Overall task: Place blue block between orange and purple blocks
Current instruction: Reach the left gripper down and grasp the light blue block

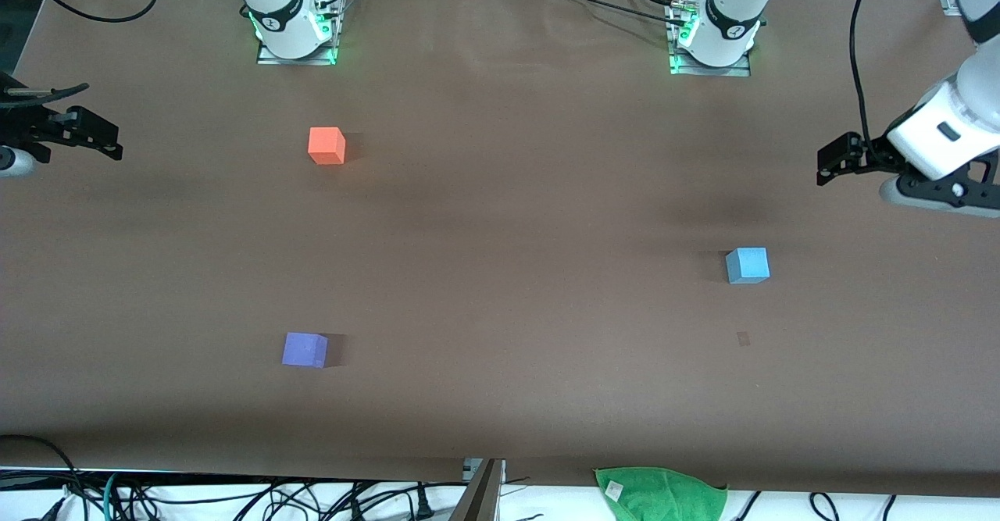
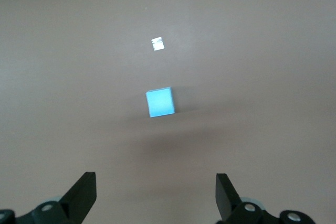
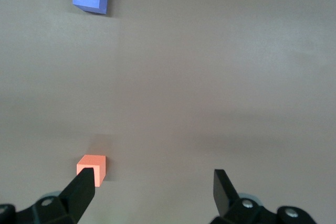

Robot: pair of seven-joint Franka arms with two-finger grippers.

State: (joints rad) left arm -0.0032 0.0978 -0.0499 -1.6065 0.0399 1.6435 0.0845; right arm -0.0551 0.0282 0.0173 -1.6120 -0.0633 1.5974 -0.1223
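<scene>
On the brown counter, the three cubes lie well apart: the blue block sits toward the left arm's end, while the orange block and the purple block sit toward the right arm's end, the purple one nearer the front camera, so that on a clock face laid over the front view orange stands at about 12 and purple at about 6 of the gap between them. That gap is bare, and the blue block lies off at about 3 o'clock from it. Nothing has been picked up; the task looks to be at its opening step, the approach. The left tool hangs over the counter's edge with its jaws spread wide and empty, and its wrist view shows the blue block ahead between the two fingers but well short of them. The right tool waits over its own end, likewise wide open and holding nothing. The next move probably calls for the left tool to descend squarely over the blue block, jaws straddling opposite faces, before closing.
</scene>
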